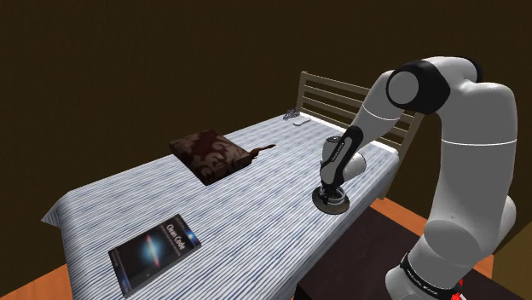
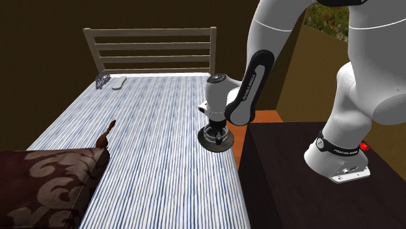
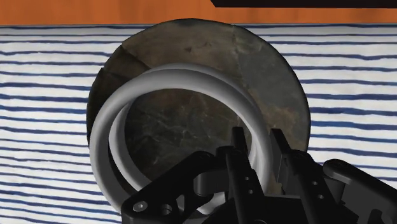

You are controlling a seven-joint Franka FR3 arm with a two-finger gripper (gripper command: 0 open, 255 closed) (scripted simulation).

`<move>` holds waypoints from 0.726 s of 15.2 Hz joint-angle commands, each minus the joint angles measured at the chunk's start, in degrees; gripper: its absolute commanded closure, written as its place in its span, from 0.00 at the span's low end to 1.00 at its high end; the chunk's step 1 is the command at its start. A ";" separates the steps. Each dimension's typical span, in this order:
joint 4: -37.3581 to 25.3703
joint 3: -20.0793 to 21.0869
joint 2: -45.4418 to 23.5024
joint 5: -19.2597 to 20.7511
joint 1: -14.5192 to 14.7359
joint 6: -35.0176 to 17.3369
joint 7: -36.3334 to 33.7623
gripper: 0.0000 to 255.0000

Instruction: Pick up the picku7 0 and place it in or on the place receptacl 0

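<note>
Gripper [image 3: 257,135] clasps grey ring [image 3: 104,137] by its rim — over dark dish [image 3: 191,51].

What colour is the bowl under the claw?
The bowl is mottled dark brown-grey with a pale grey ring; the wrist view shows it best.

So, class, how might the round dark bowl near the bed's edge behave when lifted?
The bowl looks stone-like, so probably stiff and heavy for its size. The end effector clasps one side of the grey ring, so it may tilt. Round, it could roll if dropped.
</note>
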State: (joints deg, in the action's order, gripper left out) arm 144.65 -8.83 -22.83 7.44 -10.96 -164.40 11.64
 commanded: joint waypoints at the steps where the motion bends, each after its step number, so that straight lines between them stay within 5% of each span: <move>1: -0.01 0.00 -0.02 0.00 0.00 -0.03 0.00 1.00; 3: -0.01 0.00 -0.02 0.00 0.00 -0.03 0.00 1.00; 4: -0.01 0.00 -0.02 0.00 -0.01 -0.03 0.00 0.00; 9: -0.01 0.00 -0.02 0.00 -0.01 -0.03 0.00 0.00; 11: 0.87 -0.34 4.58 0.28 0.57 3.71 -0.15 0.00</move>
State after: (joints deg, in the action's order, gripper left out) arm 145.34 -9.09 -20.07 7.64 -10.73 -162.37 11.68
